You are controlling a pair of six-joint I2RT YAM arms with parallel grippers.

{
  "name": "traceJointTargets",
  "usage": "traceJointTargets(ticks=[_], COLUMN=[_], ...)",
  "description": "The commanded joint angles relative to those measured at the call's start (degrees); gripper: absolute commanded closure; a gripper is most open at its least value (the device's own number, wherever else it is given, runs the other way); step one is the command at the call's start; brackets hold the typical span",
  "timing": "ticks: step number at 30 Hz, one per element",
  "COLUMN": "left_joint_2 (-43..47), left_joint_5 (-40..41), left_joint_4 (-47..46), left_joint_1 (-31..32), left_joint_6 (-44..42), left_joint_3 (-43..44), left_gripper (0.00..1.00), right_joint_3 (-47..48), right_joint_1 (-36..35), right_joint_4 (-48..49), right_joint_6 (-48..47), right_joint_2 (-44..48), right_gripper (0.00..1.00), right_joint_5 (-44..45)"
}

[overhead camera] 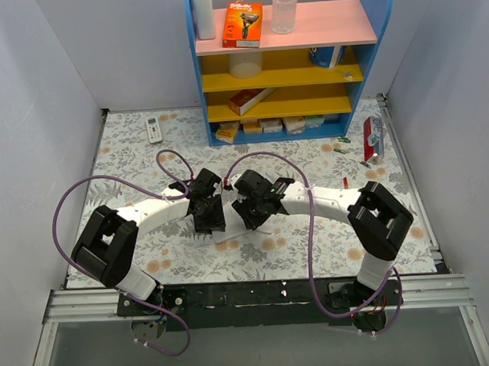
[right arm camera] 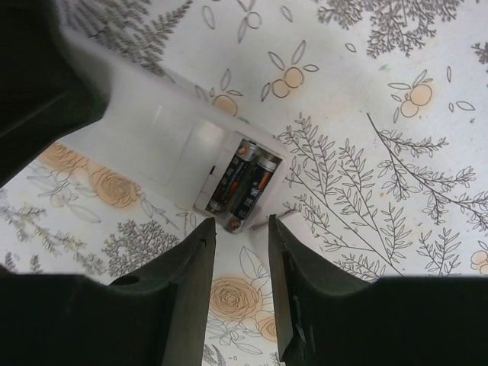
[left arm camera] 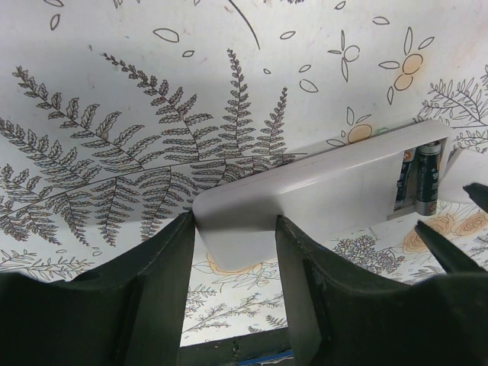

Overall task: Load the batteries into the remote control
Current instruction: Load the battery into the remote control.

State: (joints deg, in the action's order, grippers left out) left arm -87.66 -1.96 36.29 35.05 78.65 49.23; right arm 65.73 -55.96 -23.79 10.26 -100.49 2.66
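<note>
The white remote control (left arm camera: 328,194) lies back up on the floral table, and a bit of it shows in the top view (overhead camera: 229,238). Its compartment at one end is open. Two batteries (right arm camera: 245,183), dark with orange marks, lie side by side in it. One pokes slightly past the compartment's end. My left gripper (left arm camera: 232,221) is part open at the remote's other end. My right gripper (right arm camera: 238,223) is open and empty, with its tips just short of the compartment end. A small white cover piece (left arm camera: 465,171) lies beside the compartment.
A blue shelf unit (overhead camera: 288,61) with boxes and bottles stands at the back. A small white remote with buttons (overhead camera: 153,128) lies at the back left. A red pack (overhead camera: 373,138) lies at the right edge. Grey walls close in both sides.
</note>
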Motion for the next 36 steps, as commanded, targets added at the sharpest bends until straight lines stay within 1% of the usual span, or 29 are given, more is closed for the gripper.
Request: traceJointTargets(ticks=[1,2,4,7,10,13,22,31,36], left_joint_2=[-2.9,-2.8,-2.8,-2.6,-2.8,-2.7,-2.8,-3.0,-3.0], left_joint_5=[4.4,4.4,4.4,4.4,4.4,4.5,4.5,4.6,4.8], left_joint_4=[0.4,0.4,0.4,0.5,0.5,0.5,0.5,0.6,0.7], left_joint_1=[1.2,1.1,1.2,1.2,1.2,1.1,1.2,1.2,1.2], left_joint_6=[-0.3,-0.3,-0.3,-0.3,-0.3,-0.3,-0.3,-0.3,-0.4], left_joint_3=[-2.6,-2.5,-2.5,-2.6,-2.5,-2.4,-2.3,-2.2,-2.0], left_gripper=[0.57,0.57,0.57,0.57,0.57,0.57,0.56,0.57,0.57], right_joint_3=[1.0,0.5,-0.3,-1.5,-2.4,-2.1,-1.5,-1.9,-2.1], right_joint_1=[-0.1,0.0,0.5,1.7,1.7,1.8,1.8,1.8,1.8], right_joint_4=[1.5,1.4,1.6,1.4,1.3,1.3,2.3,3.1,3.8], right_joint_6=[-9.6,-10.4,-15.9,-21.0,-25.1,-27.2,-27.8,-28.1,-28.1], right_joint_2=[5.5,5.9,7.5,8.5,7.9,6.8,3.7,1.8,1.4], right_gripper=[0.60,0.60,0.63,0.67,0.71,0.74,0.76,0.77,0.79], right_joint_5=[-5.3,-5.4,-7.4,-10.7,-11.9,-14.2,-16.5,-14.8,-13.4])
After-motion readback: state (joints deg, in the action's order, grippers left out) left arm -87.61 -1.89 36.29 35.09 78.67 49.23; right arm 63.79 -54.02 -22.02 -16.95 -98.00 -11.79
